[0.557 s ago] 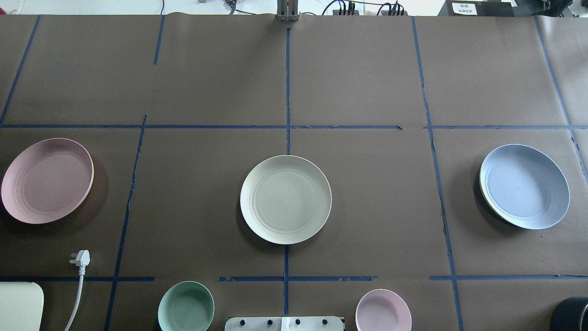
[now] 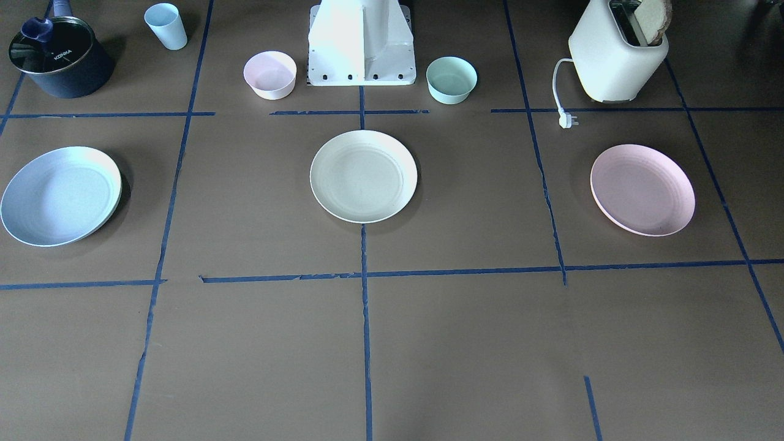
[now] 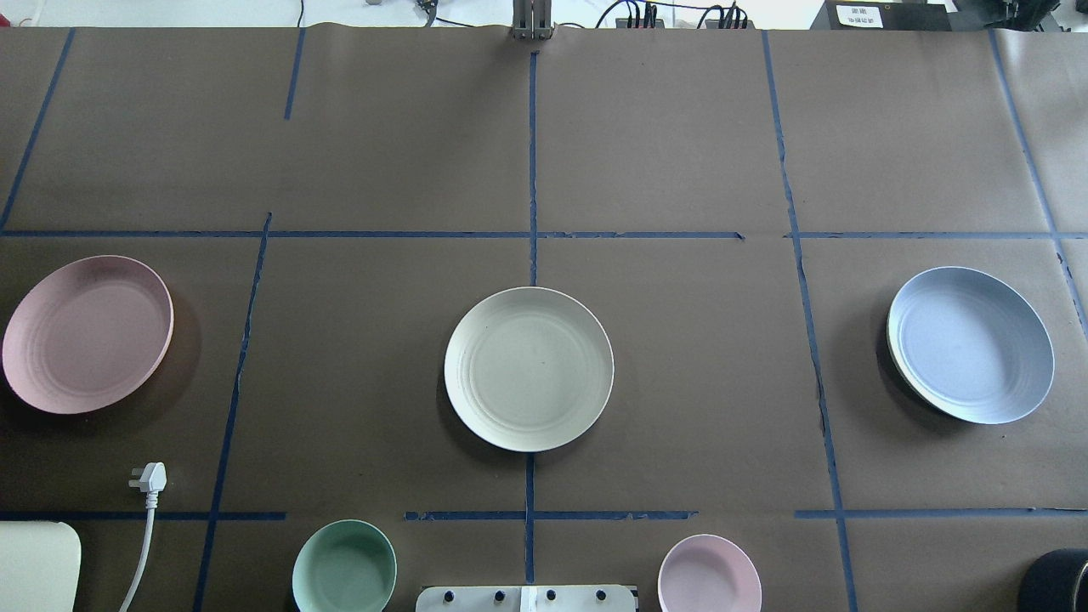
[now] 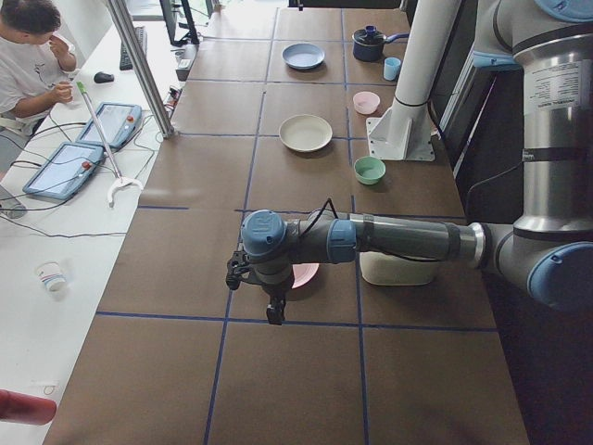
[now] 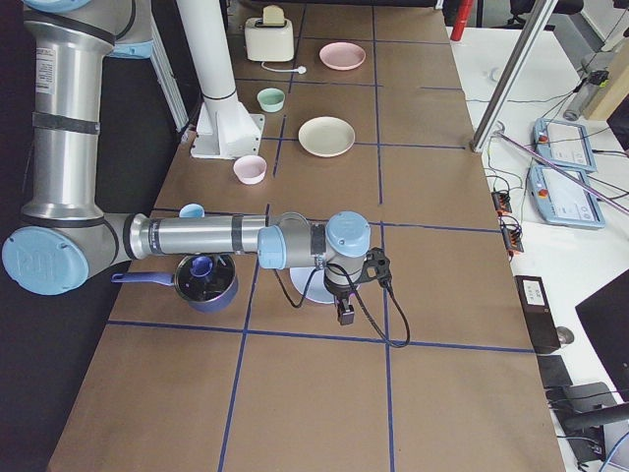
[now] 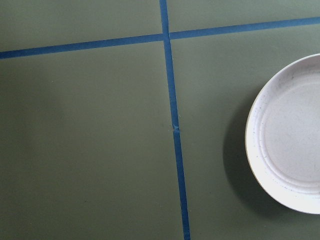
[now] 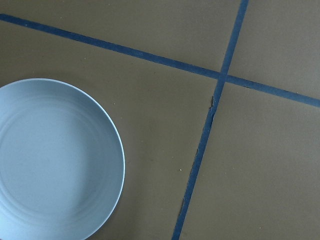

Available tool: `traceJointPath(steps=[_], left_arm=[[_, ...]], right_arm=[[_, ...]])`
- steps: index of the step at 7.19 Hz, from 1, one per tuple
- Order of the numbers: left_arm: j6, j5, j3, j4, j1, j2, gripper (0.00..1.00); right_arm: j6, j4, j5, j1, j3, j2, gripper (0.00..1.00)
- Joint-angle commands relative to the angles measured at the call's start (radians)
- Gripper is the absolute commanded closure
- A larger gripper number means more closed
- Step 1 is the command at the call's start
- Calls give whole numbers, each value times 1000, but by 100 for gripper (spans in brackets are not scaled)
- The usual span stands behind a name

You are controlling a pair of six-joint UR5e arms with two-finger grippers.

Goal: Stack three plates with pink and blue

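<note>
Three plates lie apart in a row. The cream-white plate [image 3: 529,368] is at the table's middle. The pale pink plate [image 3: 87,334] is at the left, the light blue plate [image 3: 971,344] at the right. My left gripper [image 4: 270,311] hangs beside the pink plate [image 4: 306,275], which shows at the right of the left wrist view [image 6: 290,135]. My right gripper [image 5: 346,315] hangs beside the blue plate [image 5: 298,286], which shows at the left of the right wrist view [image 7: 55,160]. Both grippers show only in side views, and both are open.
A mint-green bowl [image 3: 344,567] and a small pink bowl [image 3: 709,574] flank the robot base [image 2: 361,43]. A toaster [image 2: 615,55] with its plug [image 3: 150,478] stands near the pink plate. A dark pot [image 2: 58,58] and a blue cup [image 2: 166,26] stand near the blue plate.
</note>
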Motion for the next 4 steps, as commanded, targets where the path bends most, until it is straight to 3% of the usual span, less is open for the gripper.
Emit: traceJointPath(steps=[1,4], left_arm=[[-3,-1,-14,-10,1,4,0],[6,-8,-7,-14,1,4,0]], right_arm=[[-1,0,0,0,2,1,0],[0,0,2,1,2,5,0]])
